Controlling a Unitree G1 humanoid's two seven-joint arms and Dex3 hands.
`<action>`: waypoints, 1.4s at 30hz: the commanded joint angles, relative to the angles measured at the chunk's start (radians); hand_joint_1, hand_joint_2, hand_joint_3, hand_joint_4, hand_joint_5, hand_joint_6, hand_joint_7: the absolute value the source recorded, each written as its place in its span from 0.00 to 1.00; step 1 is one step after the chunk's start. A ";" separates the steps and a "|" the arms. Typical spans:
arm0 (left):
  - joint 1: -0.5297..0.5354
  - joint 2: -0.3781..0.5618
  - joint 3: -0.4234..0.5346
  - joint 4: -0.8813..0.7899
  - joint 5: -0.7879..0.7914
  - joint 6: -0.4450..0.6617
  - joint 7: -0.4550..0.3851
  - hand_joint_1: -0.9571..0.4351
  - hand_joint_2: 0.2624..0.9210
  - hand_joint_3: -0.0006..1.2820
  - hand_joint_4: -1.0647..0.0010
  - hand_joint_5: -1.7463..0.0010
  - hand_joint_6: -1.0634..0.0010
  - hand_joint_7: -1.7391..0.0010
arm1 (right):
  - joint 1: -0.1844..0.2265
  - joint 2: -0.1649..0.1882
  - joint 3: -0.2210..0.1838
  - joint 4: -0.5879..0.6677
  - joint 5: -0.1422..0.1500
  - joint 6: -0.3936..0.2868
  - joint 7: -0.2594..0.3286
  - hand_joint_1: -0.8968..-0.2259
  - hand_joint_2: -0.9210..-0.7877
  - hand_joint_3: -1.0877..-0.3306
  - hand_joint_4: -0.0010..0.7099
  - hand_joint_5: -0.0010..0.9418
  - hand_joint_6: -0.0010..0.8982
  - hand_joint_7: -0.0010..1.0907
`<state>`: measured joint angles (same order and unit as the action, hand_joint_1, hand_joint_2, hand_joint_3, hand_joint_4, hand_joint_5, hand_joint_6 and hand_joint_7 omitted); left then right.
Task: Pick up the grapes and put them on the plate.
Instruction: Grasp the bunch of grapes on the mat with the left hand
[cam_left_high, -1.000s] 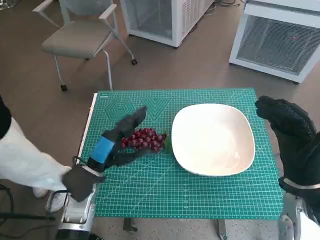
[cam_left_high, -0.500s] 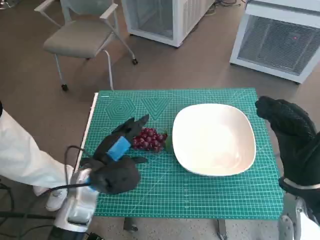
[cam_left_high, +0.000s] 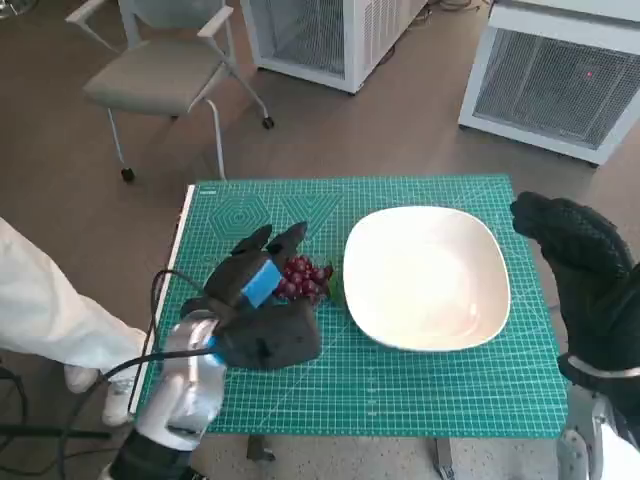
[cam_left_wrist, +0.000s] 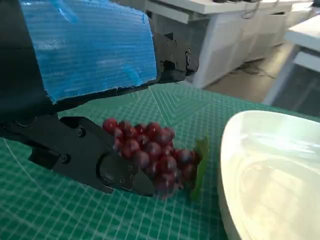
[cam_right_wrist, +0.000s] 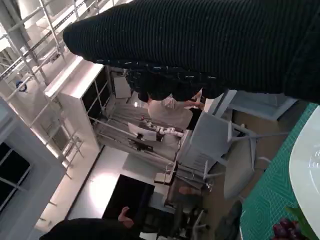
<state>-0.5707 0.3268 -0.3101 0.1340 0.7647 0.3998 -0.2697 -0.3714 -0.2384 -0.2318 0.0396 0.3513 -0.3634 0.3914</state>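
- One bunch of grapes (cam_left_high: 305, 278) on the surface, beside one plate (cam_left_high: 428, 277)
- Left hand (cam_left_high: 255, 283): fingers (cam_left_wrist: 107, 167) spread round grapes; right hand (cam_left_high: 580, 260): empty

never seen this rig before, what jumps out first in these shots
The red grapes lie in a bunch on the green cutting mat, just beside the big white plate, which holds nothing. The left hand, black with blue tape across its back, reaches around the bunch, its fingers near the grapes, which rest on the mat. The gloved right hand is raised off to the plate's far side, holding nothing.
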 joint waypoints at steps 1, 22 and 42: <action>-0.038 -0.006 -0.027 0.027 0.027 0.042 -0.010 0.62 0.75 0.00 0.94 1.00 0.83 0.99 | 0.017 -0.008 0.000 0.010 0.005 0.011 0.009 0.37 0.00 0.52 0.52 0.00 0.00 0.61; -0.119 0.002 -0.080 0.176 0.042 0.029 0.045 0.68 0.79 0.01 0.89 0.99 0.77 0.99 | 0.026 0.001 0.000 -0.002 -0.007 0.008 -0.008 0.37 0.00 0.52 0.51 0.00 0.00 0.59; -0.196 0.007 -0.128 0.321 0.051 0.022 0.055 0.69 0.81 0.01 0.86 1.00 0.76 1.00 | 0.036 0.004 0.001 -0.015 -0.009 0.012 -0.015 0.37 0.00 0.52 0.51 0.00 0.00 0.59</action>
<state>-0.7311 0.3318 -0.4244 0.4289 0.7993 0.4220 -0.2250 -0.3590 -0.2356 -0.2330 0.0242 0.3486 -0.3641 0.3848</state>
